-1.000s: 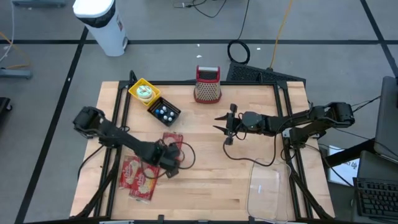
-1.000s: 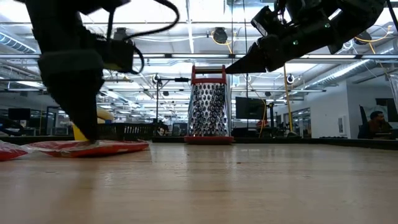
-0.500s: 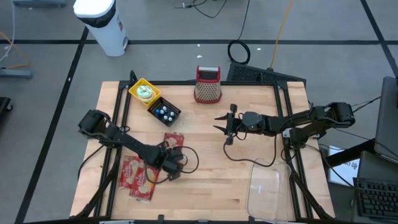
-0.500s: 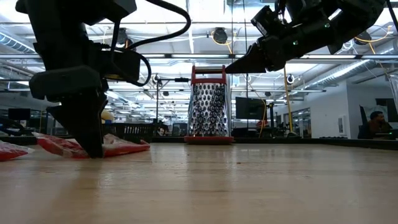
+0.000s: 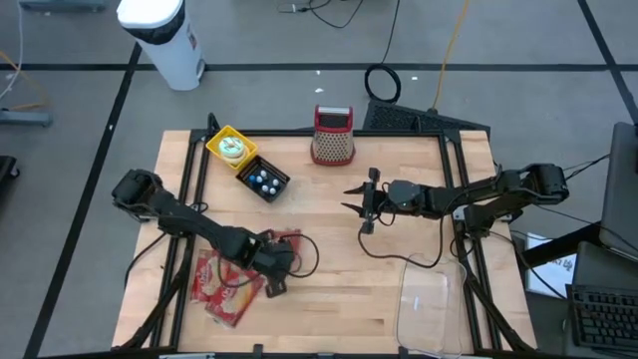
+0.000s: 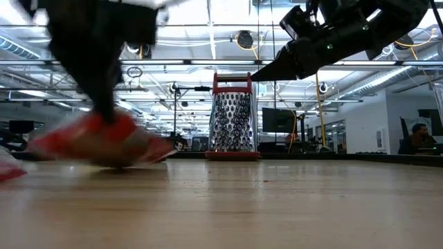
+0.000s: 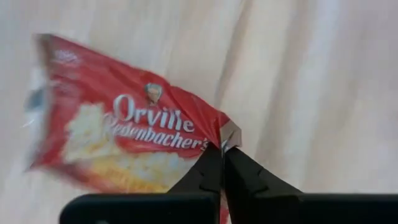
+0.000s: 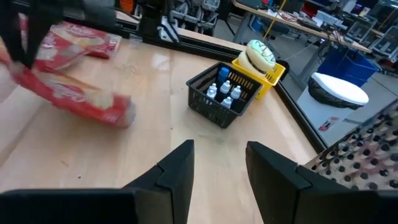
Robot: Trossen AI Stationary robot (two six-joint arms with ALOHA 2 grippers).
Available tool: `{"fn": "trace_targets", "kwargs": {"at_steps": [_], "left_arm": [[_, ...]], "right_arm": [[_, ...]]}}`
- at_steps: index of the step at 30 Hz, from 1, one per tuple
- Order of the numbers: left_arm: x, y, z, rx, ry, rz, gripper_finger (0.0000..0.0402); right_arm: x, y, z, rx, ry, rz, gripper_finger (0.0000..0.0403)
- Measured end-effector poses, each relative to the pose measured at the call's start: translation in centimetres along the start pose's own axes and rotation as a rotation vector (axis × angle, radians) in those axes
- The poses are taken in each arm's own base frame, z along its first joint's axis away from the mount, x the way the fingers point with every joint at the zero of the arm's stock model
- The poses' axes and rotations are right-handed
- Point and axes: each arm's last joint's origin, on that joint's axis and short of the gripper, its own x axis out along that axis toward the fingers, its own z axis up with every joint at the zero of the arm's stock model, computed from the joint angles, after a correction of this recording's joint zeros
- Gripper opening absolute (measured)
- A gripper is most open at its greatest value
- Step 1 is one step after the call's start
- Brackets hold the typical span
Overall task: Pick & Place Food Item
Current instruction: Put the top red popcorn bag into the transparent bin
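Observation:
A red popcorn bag (image 7: 124,137) hangs blurred from my left gripper (image 7: 222,149), which is shut on it over the table's near left part (image 5: 274,261). The low view shows the bag (image 6: 104,142) just above the tabletop. A second red bag (image 5: 221,289) lies flat near the left front edge. My right gripper (image 5: 354,199) waits open in mid-air over the table's middle, with nothing between its fingers (image 8: 177,168). My left gripper pinches one corner of the popcorn bag (image 7: 219,138) between its two fingers. The fingers slant steeply down from above. The bag hangs tilted below and beyond the fingertips; whether its low end (image 6: 118,164) clears the table I cannot tell.
A red-framed grater (image 5: 333,137) stands at the far edge. A yellow basket (image 5: 230,147) and a black basket of small bottles (image 5: 263,181) sit at the far left. A clear plastic container (image 5: 431,304) lies at the near right. Bare wood lies in the middle front.
My left gripper has shut on the corner of the popcorn bag and risen, turning a little. The bag, flat on the table before, has been pulled up off the wood and swings blurred under the fingers.

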Motion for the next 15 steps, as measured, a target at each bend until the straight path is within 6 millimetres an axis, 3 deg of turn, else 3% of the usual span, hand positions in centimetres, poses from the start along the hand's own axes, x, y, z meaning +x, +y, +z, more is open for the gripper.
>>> {"fn": "trace_targets", "kwargs": {"at_steps": [9,15], "left_arm": [[-6.1,-4.4,4.0,0.239,-0.315,0.002,0.0004],[-9.8,-6.7,5.3,0.368,-0.461,0.009,0.0002]], "right_arm": [[-0.3,1.5,0.8,-0.063,-0.056,0.046,0.0137],[-1.2,2.8,1.6,-0.133,-0.096,0.094,0.0137]]}}
